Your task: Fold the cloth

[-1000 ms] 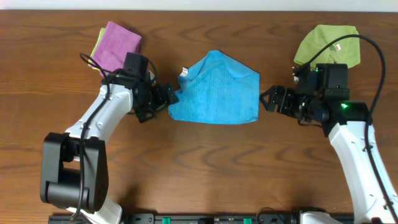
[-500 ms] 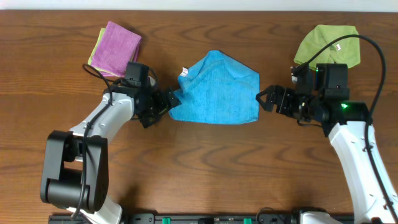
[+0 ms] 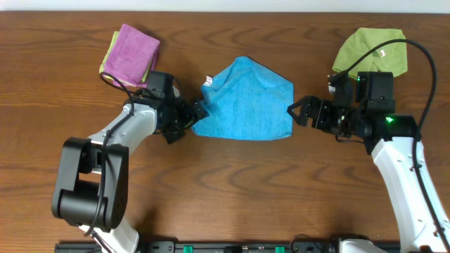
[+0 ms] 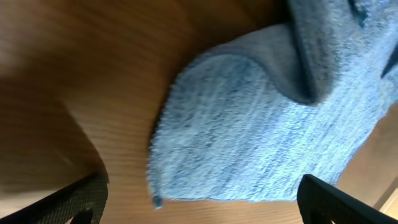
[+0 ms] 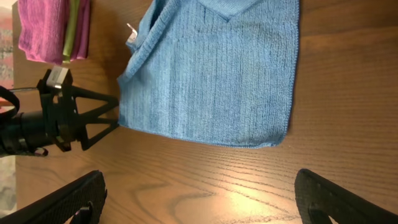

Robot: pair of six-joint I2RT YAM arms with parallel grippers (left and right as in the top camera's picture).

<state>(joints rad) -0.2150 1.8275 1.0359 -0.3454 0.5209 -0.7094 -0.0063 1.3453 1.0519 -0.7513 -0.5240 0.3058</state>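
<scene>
- Cloth (image 3: 246, 102): sky-blue microfibre, lying mid-table (image 3: 239, 186) on the brown wood between my two arms; its bottom edge runs fairly straight and its top edge rises to a peak
- Its small white tag (image 3: 208, 81) sticks out at the upper left corner; near there a soft fold stands up as a ridge, which my left wrist camera shows close up
- My left pincer (image 3: 199, 112) sits low at the cloth's lower left corner with its jaws apart; in the left wrist view the rounded corner lies between my two dark fingers (image 4: 78, 198); the right wrist view puts their tips right at the left edge, one at the corner and one a little higher; I cannot tell whether they press the fabric
- My right pincer (image 3: 295, 111) points at the cloth's right edge near the lower right corner, jaws spread wide and holding nothing; its tips are high above the table, one overlapping the hem in the overhead view
- Folded purple cloth (image 3: 133, 50) rests at the far left of the table, stacked on a thin lime-green layer (image 3: 107, 60) that peeks out along its left side; both are well apart from the blue one
- Crumpled lime-green cloth (image 3: 369, 49) lies at the far right corner, behind my right arm; a black cable arcs over it
</scene>
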